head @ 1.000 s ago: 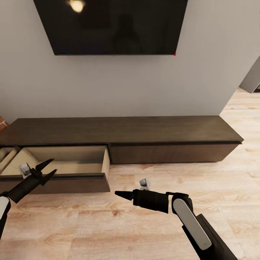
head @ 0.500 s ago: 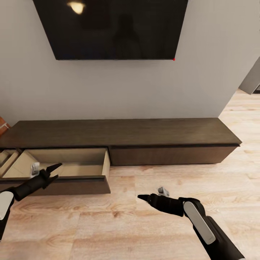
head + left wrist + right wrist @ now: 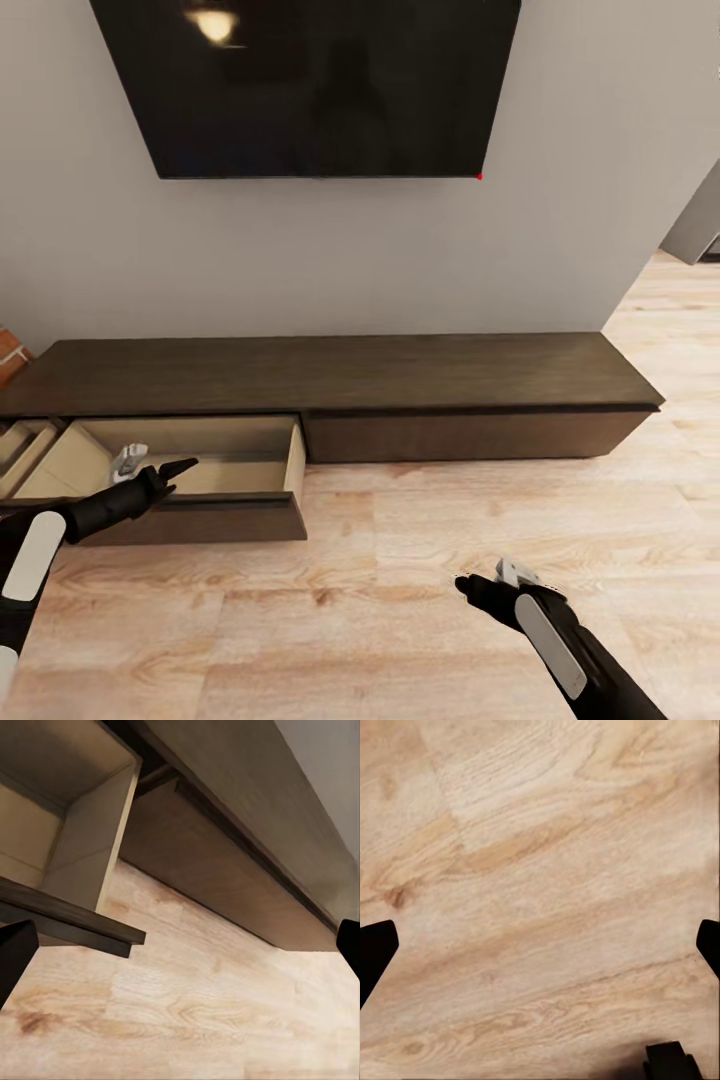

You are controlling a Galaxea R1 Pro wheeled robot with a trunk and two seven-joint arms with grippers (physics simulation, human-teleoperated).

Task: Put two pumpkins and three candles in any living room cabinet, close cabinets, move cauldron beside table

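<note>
Cabinet [image 3: 330, 375] along wall under dark screen [image 3: 310, 85]; its left drawer [image 3: 215, 470] pulled out, interior looks bare from here.

My left gripper [image 3: 178, 468] over drawer front, fingers spread wide, holding nothing. My right gripper [image 3: 468, 586] low over plank floor [image 3: 400, 560], fingers wide, empty.

Judgement: drawer not yet shut; stowing, cauldron placement unconfirmed.

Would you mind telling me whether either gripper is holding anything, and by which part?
Nothing is held: the left gripper and the right gripper are both open and empty.
</note>
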